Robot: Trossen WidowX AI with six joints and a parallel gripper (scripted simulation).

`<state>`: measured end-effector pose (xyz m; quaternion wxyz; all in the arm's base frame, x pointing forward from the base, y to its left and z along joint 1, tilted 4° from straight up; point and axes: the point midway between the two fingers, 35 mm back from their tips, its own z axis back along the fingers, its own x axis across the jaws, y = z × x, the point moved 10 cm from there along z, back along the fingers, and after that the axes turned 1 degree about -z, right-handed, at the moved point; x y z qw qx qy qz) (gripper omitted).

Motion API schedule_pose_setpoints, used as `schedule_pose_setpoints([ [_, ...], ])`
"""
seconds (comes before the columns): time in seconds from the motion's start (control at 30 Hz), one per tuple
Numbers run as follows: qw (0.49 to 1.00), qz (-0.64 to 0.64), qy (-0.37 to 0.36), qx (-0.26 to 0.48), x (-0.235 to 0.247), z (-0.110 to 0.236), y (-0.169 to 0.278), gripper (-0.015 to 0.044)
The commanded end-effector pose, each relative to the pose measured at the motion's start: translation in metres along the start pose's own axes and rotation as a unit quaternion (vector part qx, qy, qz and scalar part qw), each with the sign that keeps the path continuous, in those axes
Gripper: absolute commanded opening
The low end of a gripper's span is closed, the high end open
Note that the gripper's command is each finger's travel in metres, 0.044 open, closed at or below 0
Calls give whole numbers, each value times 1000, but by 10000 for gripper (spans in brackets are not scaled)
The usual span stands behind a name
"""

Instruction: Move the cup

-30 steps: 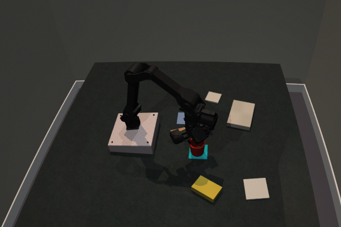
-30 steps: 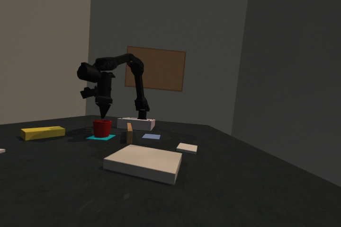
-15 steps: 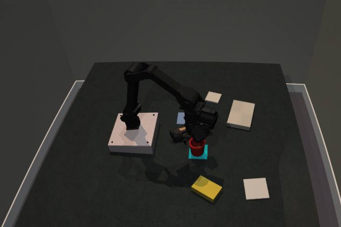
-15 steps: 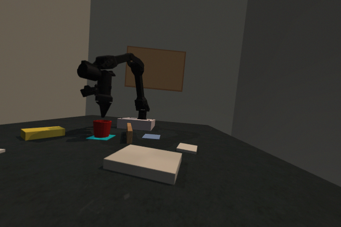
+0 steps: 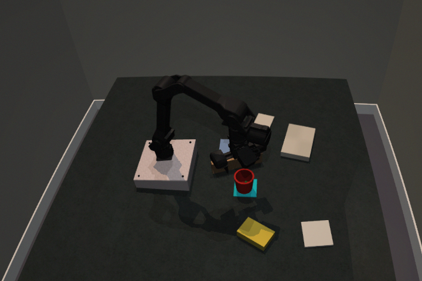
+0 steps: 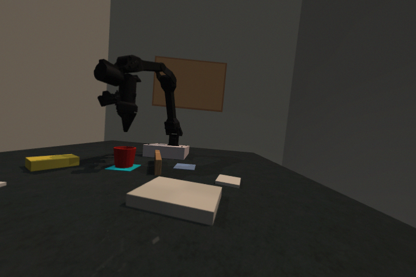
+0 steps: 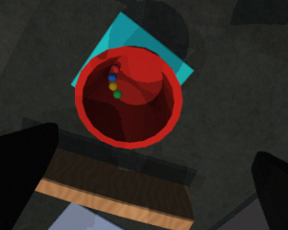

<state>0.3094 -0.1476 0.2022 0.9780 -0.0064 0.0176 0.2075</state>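
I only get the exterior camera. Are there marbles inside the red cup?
Observer: Yes. The wrist view looks into the red cup and shows small marbles by its inner wall.
Operator: Is the tool open?
Observer: Wide open and empty. The tool has its two fingers far apart at the wrist view's lower corners.
Operator: Is the cup all on the teal pad?
Observer: In the top view, yes. The teal pad shows beyond the cup's base in front and on both sides.
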Motion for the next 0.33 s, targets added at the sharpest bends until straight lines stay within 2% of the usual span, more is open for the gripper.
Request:
schedule_pose_setpoints([
  [0.0, 1000, -2, 2, 0, 0, 10, 0, 440],
  [0.3, 1000, 0, -1, -1, 1, 17, 0, 440],
])
